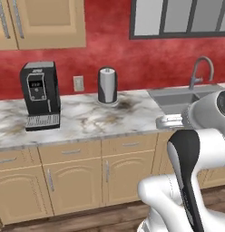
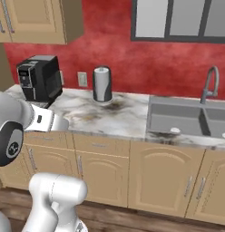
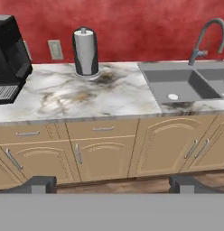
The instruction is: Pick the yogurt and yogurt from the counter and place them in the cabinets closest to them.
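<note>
Though veined brown, white-grey marble counter (image 1: 87, 121) below tan panelled cabinets (image 1: 47, 22).

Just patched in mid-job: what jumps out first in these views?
The red wall dominates behind the marble counter. A black coffee machine stands at the counter's left, a paper towel roll mid-counter by the wall, and a grey sink with faucet at the right.

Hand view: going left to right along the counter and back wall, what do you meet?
Black coffee machine → wall outlet → paper towel roll → sink basin → faucet.
</note>
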